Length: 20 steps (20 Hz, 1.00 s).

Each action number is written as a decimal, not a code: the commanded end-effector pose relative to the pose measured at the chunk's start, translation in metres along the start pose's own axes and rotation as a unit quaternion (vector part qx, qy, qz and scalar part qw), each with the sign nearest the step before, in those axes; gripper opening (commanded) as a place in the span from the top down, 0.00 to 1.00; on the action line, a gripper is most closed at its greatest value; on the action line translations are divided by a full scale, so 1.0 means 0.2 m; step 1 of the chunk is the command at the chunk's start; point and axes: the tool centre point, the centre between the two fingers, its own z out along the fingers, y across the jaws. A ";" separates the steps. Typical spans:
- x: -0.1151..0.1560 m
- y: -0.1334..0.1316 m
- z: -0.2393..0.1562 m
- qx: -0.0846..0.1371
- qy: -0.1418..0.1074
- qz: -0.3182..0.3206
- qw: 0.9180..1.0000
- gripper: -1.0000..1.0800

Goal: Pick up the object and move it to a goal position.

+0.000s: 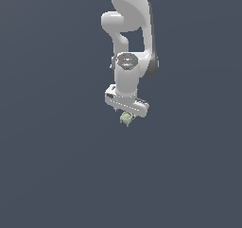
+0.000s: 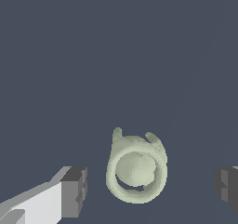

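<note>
Pale green ring-shaped object (image 2: 136,170) w/ two nubs, betw. claw pads, untouched

A: Ground surface (image 1: 52,175): flat, uniform dark slate blue, no seams or markings, filling both views.

B: Anything on it?

A: One item, the object (image 1: 126,118), pale yellowish-green. Wrist view shows the object (image 2: 136,168) as a lumpy ring with nubs, bare surface all round it. Whether it actually touches the surface, cannot tell.
</note>
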 end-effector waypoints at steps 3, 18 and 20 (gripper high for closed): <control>-0.05 0.00 0.05 -0.001 0.002 0.041 0.999 0.04; -0.11 0.00 0.11 -0.002 0.003 0.082 0.997 0.04; -0.11 0.00 0.13 -0.002 0.003 0.082 0.997 0.04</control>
